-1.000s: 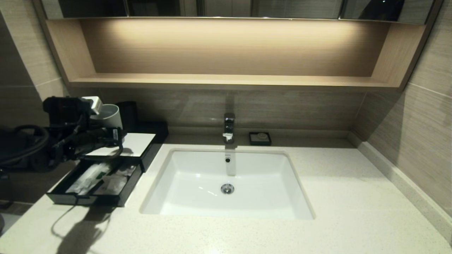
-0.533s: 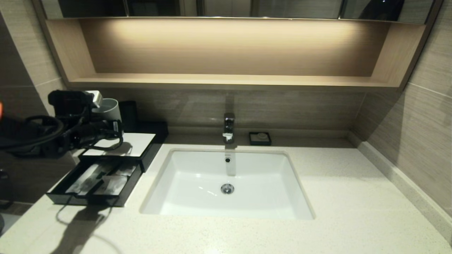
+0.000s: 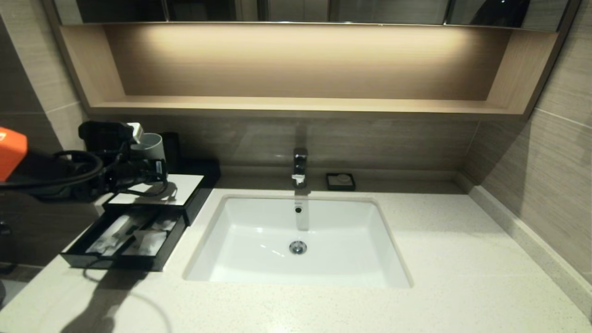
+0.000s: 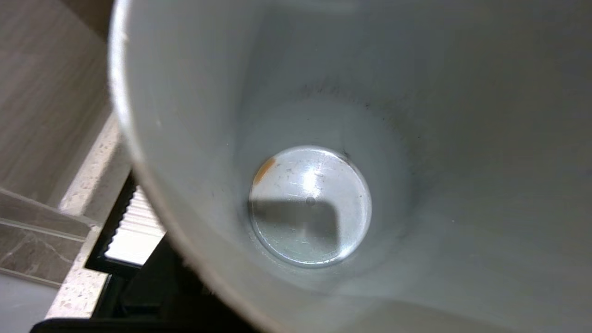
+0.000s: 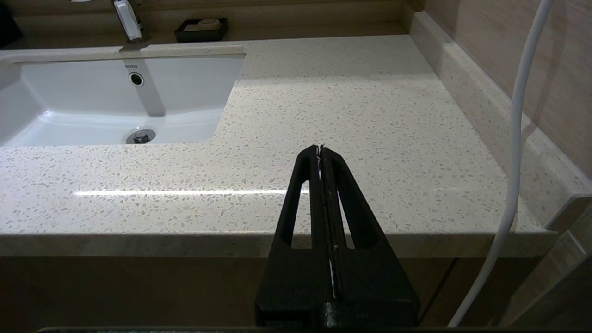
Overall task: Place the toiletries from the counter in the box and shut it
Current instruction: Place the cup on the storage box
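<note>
The black box point(image 3: 196, 196) with a white top panel point(image 3: 178, 187) stands at the counter's point(image 3: 462, 259) left. Its front drawer point(image 3: 159, 261) is pulled open. A long clear-white packet point(image 3: 111, 233) and smaller white sachets point(image 3: 150, 240) lie inside; I cannot tell a second long packet apart. My left gripper point(image 3: 155, 172) holds a white cup over the box's top panel. The left wrist view looks straight into that cup point(image 4: 323, 115) and shows no fingers. My right gripper point(image 5: 319, 149) is shut and empty, parked off the counter's front edge point(image 5: 138, 243).
The sunken white sink point(image 3: 249, 217) fills the counter's middle, with a faucet point(image 3: 299, 166) behind it. A small black soap dish point(image 3: 340, 181) sits by the back wall. A dark holder point(image 3: 169, 148) stands behind the box. A white cable point(image 5: 518, 138) hangs beside my right gripper.
My left arm has moved slightly to the right, with the cup above the box's top. The drawer and packets have not moved.
</note>
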Available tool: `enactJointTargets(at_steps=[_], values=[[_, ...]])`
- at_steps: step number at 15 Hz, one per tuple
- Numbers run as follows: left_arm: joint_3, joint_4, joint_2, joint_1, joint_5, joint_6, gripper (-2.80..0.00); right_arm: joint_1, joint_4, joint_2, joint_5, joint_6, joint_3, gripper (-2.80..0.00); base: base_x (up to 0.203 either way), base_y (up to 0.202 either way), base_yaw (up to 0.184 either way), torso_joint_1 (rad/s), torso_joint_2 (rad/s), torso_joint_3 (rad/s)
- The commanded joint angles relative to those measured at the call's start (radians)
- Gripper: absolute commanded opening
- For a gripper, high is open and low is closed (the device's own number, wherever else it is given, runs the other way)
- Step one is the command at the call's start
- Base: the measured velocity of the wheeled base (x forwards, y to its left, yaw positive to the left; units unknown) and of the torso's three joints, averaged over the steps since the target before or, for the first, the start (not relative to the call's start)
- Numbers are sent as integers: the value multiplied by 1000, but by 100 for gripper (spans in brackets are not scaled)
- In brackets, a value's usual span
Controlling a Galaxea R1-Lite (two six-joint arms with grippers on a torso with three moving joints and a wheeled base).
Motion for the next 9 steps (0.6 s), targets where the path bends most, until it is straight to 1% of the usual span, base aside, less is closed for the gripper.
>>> enactJointTargets(at_steps=[1, 9], values=[[-15, -2, 24, -5, 1, 1, -280, 0, -1, 1, 0, 1, 1, -280, 0, 0, 0, 0, 0, 0], [-54, 1, 68, -19, 2, 1, -280, 0, -1, 0, 0, 1, 0, -280, 0, 0, 0, 0, 0, 0]])
